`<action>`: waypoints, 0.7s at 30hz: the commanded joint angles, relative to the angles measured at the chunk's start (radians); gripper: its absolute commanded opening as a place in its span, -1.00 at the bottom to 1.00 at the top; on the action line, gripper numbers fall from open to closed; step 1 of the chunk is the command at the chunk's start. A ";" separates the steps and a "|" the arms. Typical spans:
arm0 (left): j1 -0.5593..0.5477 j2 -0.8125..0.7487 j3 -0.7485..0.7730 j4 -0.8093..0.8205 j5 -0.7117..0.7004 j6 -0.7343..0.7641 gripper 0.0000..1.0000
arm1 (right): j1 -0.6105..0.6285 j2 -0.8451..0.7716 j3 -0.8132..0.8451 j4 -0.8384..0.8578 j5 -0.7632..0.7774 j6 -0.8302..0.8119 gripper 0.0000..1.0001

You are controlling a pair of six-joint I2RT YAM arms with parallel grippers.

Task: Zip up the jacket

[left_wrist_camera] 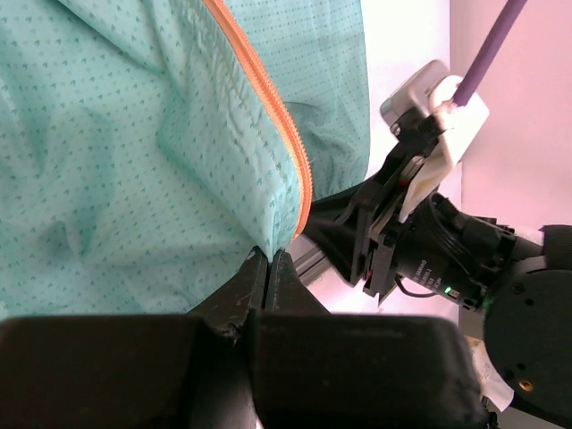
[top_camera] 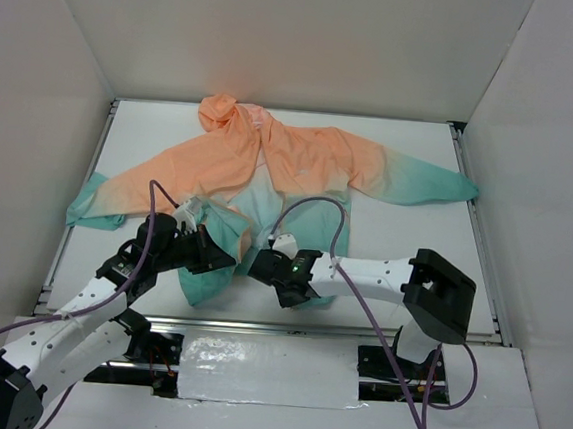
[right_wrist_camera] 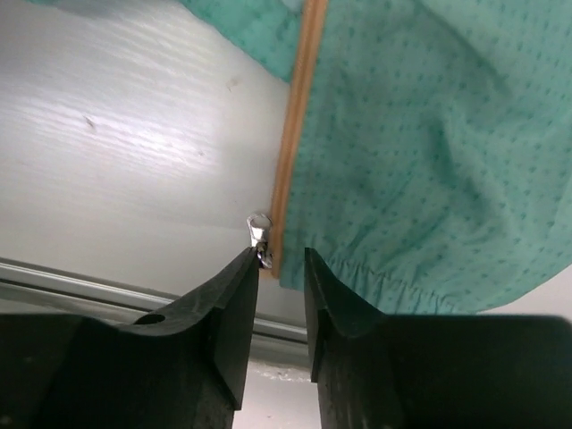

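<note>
- Jacket (top_camera: 301, 166) is seen in the top view spread on the table (top_camera: 412, 266). Its hood lies toward the table's far edge and its teal hem at the table's near edge, with the lower front lying open.
- The cloth is judged thin, light, soft and slippery. It would bunch or slide if pushed, so hold is best taken on the stiffer zipper tape and the metal pull, with the hem pinned.
- The left gripper (top_camera: 203, 250) and the right gripper (top_camera: 262, 265) are found close together over the hem at the table's near edge. Bare table shows beside the sleeves, and white walls rise at the table's sides.
- In the left wrist view, the left gripper (left_wrist_camera: 270, 264) is closed tight, and the hem is pinched at the foot of the orange zipper tape (left_wrist_camera: 268, 107).
- In the right wrist view, the right gripper (right_wrist_camera: 279, 259) is narrowly parted and nothing is clamped. The foot of the tape stands between the tips, and the silver pull (right_wrist_camera: 259, 234) lies at one fingertip.
- The rail (right_wrist_camera: 89, 277) of the table's near edge lies just behind the tips, so little room is judged to remain that way. The run toward the table's far edge is judged free.
</note>
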 commanded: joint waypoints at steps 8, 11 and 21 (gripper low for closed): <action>0.006 -0.007 -0.006 0.045 0.011 0.008 -1.00 | -0.003 -0.092 -0.066 0.029 -0.004 0.044 -0.11; 0.006 -0.002 -0.005 0.049 0.019 0.010 -1.00 | -0.003 -0.047 -0.026 -0.002 0.009 0.023 -0.14; 0.006 -0.013 0.000 0.026 0.009 0.020 -1.00 | -0.031 -0.086 -0.065 -0.039 -0.016 -0.020 -0.19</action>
